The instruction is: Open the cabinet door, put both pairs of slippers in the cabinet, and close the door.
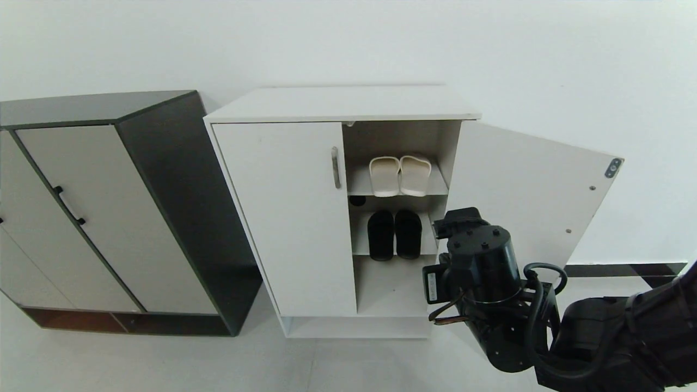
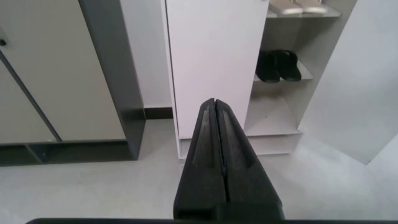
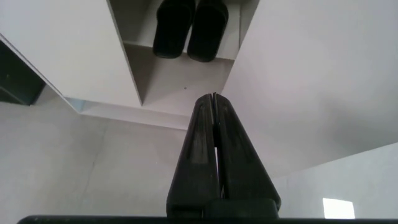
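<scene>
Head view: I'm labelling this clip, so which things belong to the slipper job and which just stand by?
Job: white cabinet, its open door, white slippers on the upper shelf, black slippers on the shelf below, right gripper near the door.
Standing by: dark cabinet, left gripper.

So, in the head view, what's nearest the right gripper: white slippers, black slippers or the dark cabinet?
1. Black slippers, on the lower shelf, just beside the right gripper.
2. White slippers, on the upper shelf.
3. Dark cabinet, far left.
</scene>
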Robot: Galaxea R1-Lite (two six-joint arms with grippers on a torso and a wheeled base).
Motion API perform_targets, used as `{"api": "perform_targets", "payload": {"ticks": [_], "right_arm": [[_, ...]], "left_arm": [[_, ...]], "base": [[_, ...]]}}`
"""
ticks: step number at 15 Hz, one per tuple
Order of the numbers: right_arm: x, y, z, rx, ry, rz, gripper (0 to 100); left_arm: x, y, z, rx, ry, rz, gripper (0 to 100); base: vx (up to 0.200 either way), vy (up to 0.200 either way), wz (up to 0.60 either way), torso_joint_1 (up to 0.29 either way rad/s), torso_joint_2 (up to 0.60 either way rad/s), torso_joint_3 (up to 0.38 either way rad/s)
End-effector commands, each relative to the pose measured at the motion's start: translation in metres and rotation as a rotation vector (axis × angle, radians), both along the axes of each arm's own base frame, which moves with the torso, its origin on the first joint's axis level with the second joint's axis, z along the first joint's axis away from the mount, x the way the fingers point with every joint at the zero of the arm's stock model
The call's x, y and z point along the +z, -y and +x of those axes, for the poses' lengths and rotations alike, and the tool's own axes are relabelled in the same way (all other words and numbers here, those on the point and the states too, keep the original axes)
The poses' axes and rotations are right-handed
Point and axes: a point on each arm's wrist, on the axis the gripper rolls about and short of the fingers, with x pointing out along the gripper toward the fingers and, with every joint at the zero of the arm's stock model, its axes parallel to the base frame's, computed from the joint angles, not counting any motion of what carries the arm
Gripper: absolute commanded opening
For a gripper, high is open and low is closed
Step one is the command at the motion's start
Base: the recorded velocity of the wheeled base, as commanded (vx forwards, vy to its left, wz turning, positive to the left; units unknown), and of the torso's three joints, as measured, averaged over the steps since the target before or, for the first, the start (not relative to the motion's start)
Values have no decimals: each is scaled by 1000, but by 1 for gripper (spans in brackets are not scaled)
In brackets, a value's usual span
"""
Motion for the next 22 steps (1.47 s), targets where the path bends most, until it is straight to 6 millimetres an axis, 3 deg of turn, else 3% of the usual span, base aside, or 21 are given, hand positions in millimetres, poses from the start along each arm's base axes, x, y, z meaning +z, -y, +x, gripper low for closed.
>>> {"api": "perform_targets", "payload": {"ticks": [1, 22], "right_arm": [[-1, 0, 1, -1, -1, -1, 0], [-12, -2, 5, 2, -14, -20, 0]], "left_arm": [[0, 0, 0, 0, 0, 1, 0], [0, 0, 0, 4, 0, -4, 0]], "base": [[0, 0, 0, 149, -481, -344], [0, 0, 0, 214, -530, -316]]}}
